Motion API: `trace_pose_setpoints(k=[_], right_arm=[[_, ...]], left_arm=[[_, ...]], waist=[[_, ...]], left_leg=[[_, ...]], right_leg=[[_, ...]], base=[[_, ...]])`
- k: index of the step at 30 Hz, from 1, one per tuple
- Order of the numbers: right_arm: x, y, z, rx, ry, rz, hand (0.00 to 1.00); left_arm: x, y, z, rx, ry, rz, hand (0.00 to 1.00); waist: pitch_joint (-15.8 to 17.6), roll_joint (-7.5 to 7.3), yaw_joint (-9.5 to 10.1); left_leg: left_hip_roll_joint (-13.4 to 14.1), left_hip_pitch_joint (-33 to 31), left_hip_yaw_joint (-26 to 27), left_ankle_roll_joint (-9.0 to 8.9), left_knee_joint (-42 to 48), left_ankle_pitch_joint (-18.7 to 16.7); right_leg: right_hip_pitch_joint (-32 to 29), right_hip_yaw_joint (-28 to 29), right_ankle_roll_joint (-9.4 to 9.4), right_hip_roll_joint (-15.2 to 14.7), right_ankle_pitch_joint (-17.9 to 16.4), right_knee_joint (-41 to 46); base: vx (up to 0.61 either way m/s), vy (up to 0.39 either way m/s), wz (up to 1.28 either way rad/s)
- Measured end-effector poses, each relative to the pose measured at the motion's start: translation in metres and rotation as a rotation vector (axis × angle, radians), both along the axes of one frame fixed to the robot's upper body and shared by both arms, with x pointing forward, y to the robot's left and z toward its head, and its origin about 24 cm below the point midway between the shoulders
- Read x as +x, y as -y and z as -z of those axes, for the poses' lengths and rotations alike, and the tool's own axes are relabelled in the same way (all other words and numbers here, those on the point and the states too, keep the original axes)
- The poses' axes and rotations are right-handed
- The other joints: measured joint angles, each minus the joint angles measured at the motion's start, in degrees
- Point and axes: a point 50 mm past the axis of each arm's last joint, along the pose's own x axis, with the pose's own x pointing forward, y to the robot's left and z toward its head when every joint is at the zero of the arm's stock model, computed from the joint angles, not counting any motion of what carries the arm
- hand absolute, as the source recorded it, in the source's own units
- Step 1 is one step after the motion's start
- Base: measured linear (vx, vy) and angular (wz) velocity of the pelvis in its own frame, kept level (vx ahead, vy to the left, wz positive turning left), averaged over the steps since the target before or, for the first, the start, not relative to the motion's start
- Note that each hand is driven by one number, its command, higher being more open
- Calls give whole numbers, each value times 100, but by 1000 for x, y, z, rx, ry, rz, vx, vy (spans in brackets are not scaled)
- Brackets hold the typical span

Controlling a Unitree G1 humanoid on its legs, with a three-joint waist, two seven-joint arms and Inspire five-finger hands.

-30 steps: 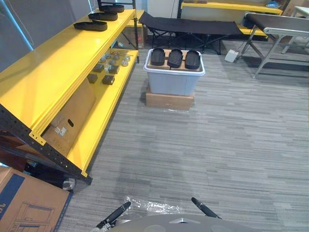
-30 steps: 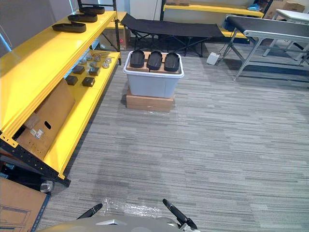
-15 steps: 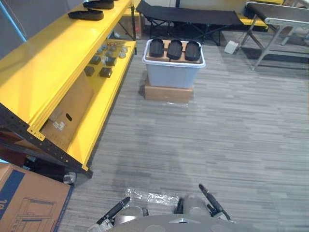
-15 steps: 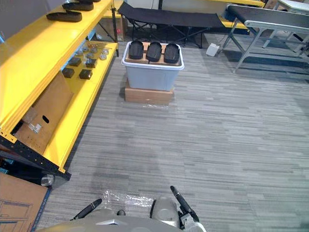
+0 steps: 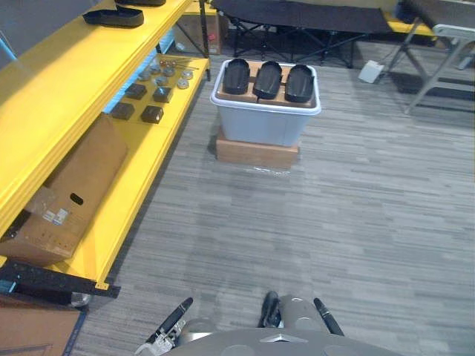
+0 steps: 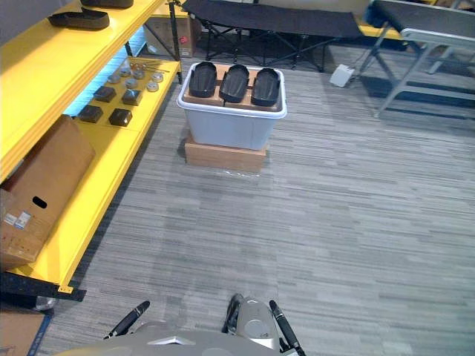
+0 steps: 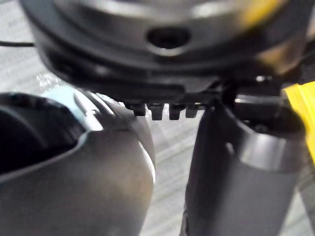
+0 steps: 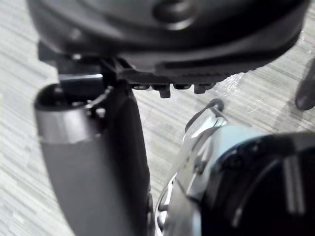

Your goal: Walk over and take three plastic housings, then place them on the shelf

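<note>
Three black plastic housings (image 5: 237,76) (image 5: 267,79) (image 5: 299,82) lie side by side on a cardboard sheet atop a pale grey bin (image 5: 263,127), some steps ahead on the carpet. The bin rests on a flat cardboard box (image 5: 256,153). Along the left runs the yellow shelf (image 5: 67,81), with more black housings (image 5: 113,17) on its top board. My left hand (image 7: 167,39) and my right hand (image 8: 167,29) hang low beside me, each seen from very close as a dark bulk, with striped carpet behind.
The lower shelf board carries small dark and metal parts (image 5: 152,113) and a cardboard box (image 5: 63,196). A black folding cot (image 5: 297,15) stands behind the bin, a metal-legged table (image 5: 445,33) at the far right, a small white box (image 5: 369,71) near it.
The whole picture has shifted as the camera moved forward: bin and housings appear nearer and larger, the shelf end slides off to the lower left. Nothing on the floor or shelf moved.
</note>
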Motion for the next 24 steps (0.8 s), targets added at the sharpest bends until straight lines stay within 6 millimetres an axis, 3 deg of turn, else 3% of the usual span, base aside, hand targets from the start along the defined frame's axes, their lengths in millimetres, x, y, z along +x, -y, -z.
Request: trace_pose_setpoints(k=[2,4,6,7,8,10,11,12,13,14,15,16,18,19,20,21,23,24], right_arm=[[8,6,-1,-38,-18,-104,100],[20,9,-2,-67,-7,-180,100],[38,9,-4,-81,29,-214,100],[47,7,-6,-73,64,-227,100],[51,7,-7,-75,83,-265,100],[54,7,-9,-73,94,-312,100],[52,8,-8,-69,77,-348,100],[51,6,-8,-58,67,-367,100],[57,1,-8,-34,69,-411,100],[64,-2,-9,-25,75,-434,100],[69,-4,-10,-24,79,-444,100],[72,-5,-10,-24,80,-454,100],[84,-4,-14,-48,100,-478,100],[87,-5,-14,-59,101,-491,100],[90,-5,-15,-71,101,-500,100],[91,-3,-16,-91,95,-495,100],[92,-2,-16,-108,91,-490,100],[93,-1,-16,-124,90,-482,100]], left_arm=[[9,-1,-2,-4,35,7,100],[15,2,-3,-13,67,54,100],[20,7,-3,-28,90,84,100],[21,7,-4,-37,103,82,100],[21,8,-4,-38,112,100,100],[14,11,-3,-47,102,106,100],[8,12,-2,-57,102,88,100],[6,11,-2,-57,103,83,100],[11,5,-4,-35,123,96,100],[14,0,-6,-17,132,102,100],[21,-2,-7,-7,140,115,100],[25,0,-6,-2,131,137,100],[22,-3,-6,40,97,186,100],[21,-6,-6,61,85,201,100],[19,-10,-6,91,63,230,100],[21,-10,-6,118,64,273,100],[26,-11,-8,134,77,294,100],[31,-11,-9,141,84,317,100]], waist=[[38,22,12],[64,-48,49],[139,-146,177],[206,-229,235],[241,-213,328],[319,-69,433],[346,-48,545],[333,-4,608],[328,-263,674],[340,-384,650],[369,-426,631],[387,-398,599],[411,-466,556],[424,-501,519],[421,-530,456],[417,-530,462],[414,-519,456],[419,-482,444]], left_leg=[[116,-425,191,79,920,-96],[-181,-799,281,111,557,-275],[-618,-1106,300,110,-598,-399],[-908,-1264,332,117,-1601,-254],[-1084,-1389,292,133,-2644,156],[-1070,-1423,191,57,-3868,729],[-1006,-1420,236,115,-3737,1340],[-1049,-1432,293,170,-3628,1439],[-1127,-1473,428,237,-3360,1400],[-1226,-1585,484,455,-3085,1256],[-1317,-1647,541,786,-2796,1030],[-1379,-1568,538,861,-2746,897],[-1599,-938,638,955,-3187,767],[-1673,-730,626,962,-3333,758],[-1780,-339,589,939,-3614,766],[-1785,77,595,909,-3848,721],[-1736,293,592,894,-3977,708],[-1663,394,567,846,-4015,654]], right_leg=[[720,-13,-8,127,23,-560],[1223,24,23,107,43,-950],[1521,162,44,-15,49,-1219],[1639,239,119,-103,-41,-1356],[1756,327,179,-140,-178,-1408],[2036,511,250,-45,-382,-1444],[2256,741,276,-9,-566,-1470],[2295,900,236,-34,-654,-1474],[2283,1184,167,-121,-846,-1387],[2248,1306,71,-211,-955,-1259],[2190,1446,168,-324,-943,-908],[1950,1581,377,-431,-834,-263],[1026,1713,1550,-831,-333,2074],[813,1669,1672,-928,-263,2628],[523,1383,1448,-1099,-390,3266],[317,859,1015,-1206,-654,3205],[197,513,890,-1183,-832,2605],[55,290,880,-1105,-867,1720]], base=[[471,-133,5],[417,-85,-13],[311,28,-39],[266,104,-38],[262,122,-33],[358,221,-38],[472,305,-47],[516,289,-45],[348,150,-22],[448,169,-15],[462,199,3],[534,269,1],[453,251,-4],[320,146,11],[396,110,20],[374,83,17],[301,20,2],[378,-63,8]])
